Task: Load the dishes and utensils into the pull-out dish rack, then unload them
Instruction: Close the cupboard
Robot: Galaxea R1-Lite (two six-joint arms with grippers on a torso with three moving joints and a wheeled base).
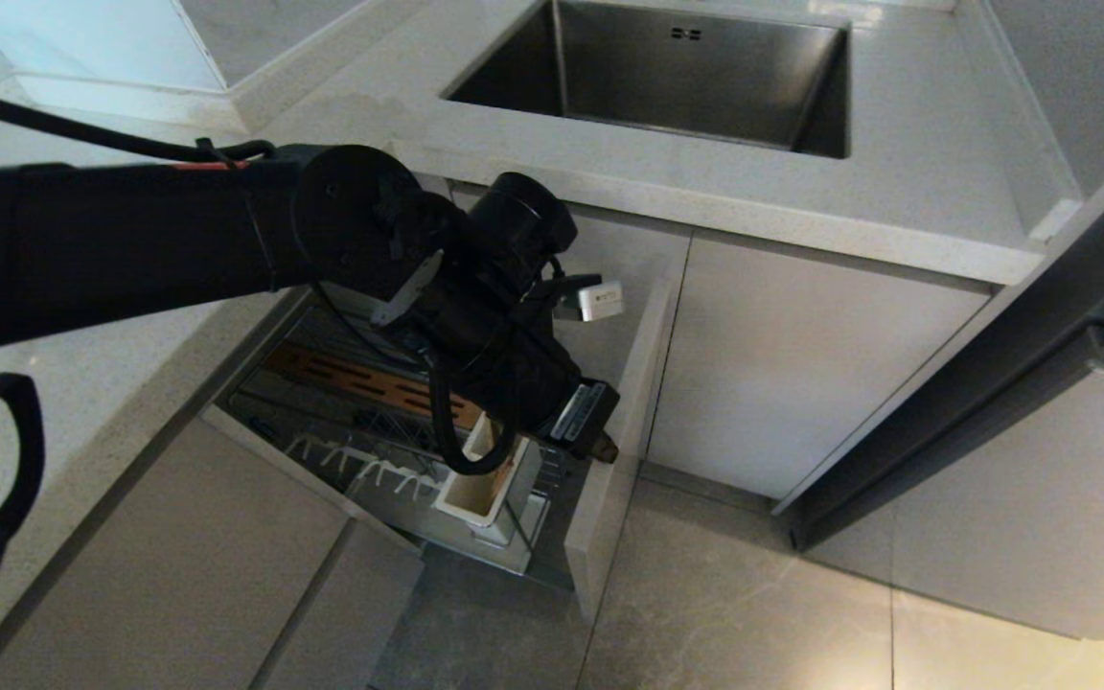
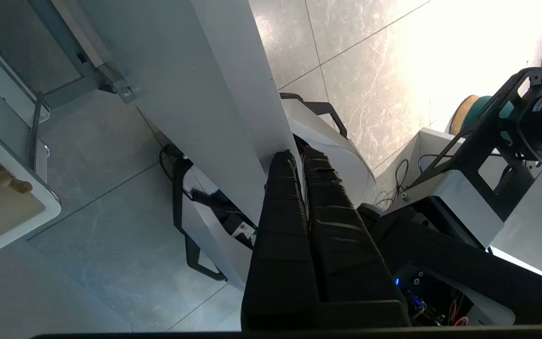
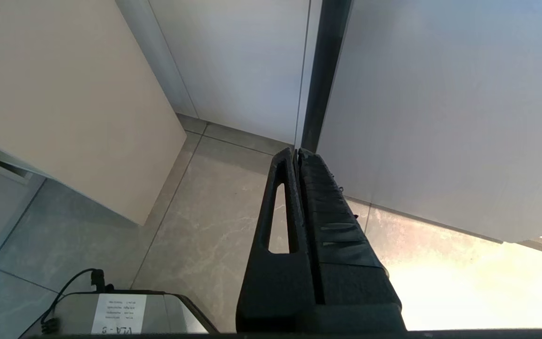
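The pull-out dish rack (image 1: 322, 422) stands drawn out below the counter, with its brown slotted strip (image 1: 360, 379), white prongs (image 1: 360, 470) and white utensil box (image 1: 480, 494). My left gripper (image 1: 602, 447) is shut, its tips against the top edge of the beige panel front (image 1: 609, 508). In the left wrist view the shut left gripper (image 2: 299, 153) touches the panel front (image 2: 195, 94), and a light wooden end (image 2: 3, 176) shows in the utensil box (image 2: 12, 221). Bowl, plate, fork and spoon are out of view. My right gripper (image 3: 296, 153) hangs shut over the floor.
The steel sink (image 1: 686, 86) is set in the grey countertop (image 1: 897, 211) above the rack. A closed cabinet door (image 1: 801, 374) is right of the panel. A dark oven-like front (image 1: 993, 383) juts out at right. My white base (image 2: 332, 141) lies just behind the panel.
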